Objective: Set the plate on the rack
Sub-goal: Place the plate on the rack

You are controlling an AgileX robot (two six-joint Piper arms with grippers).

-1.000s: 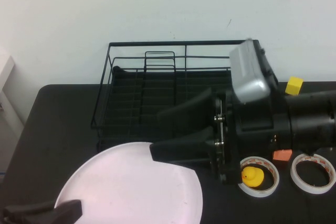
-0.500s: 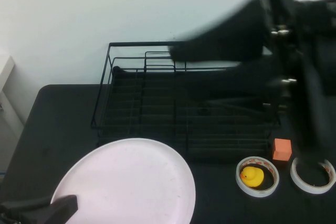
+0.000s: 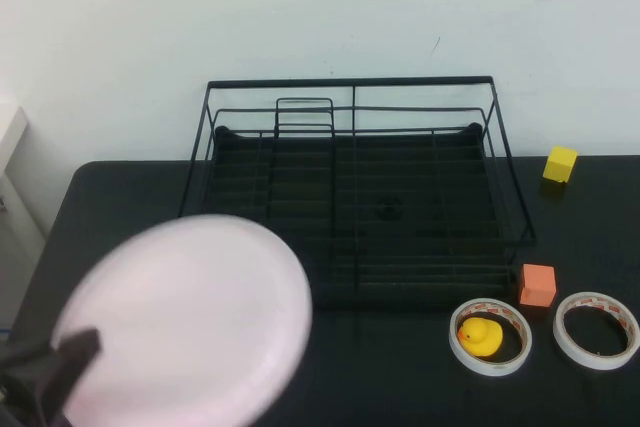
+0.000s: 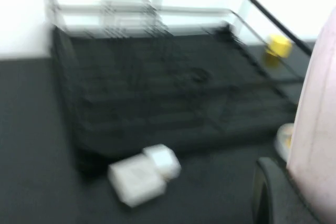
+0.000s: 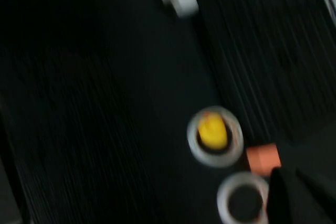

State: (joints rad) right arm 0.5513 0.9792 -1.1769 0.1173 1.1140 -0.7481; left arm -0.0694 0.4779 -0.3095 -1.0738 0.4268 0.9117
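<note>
Nearest you, the left gripper [image 3: 50, 372] sits at the table's front-left corner, closed on the near edge of the plate [image 3: 185, 322], which is lifted and tilted over the table [image 3: 100, 187], short of the rack's front rail. So the pickup looks done; the carry and set-down remain. The right gripper [image 5: 299, 198] is out of the high view, closed and holding nothing, above the tape rolls [image 3: 598, 330], the yellow duck [image 3: 480, 335] and the orange block [image 3: 538, 284]. Farther back, the rack [image 3: 350, 197] holds no plate.
</note>
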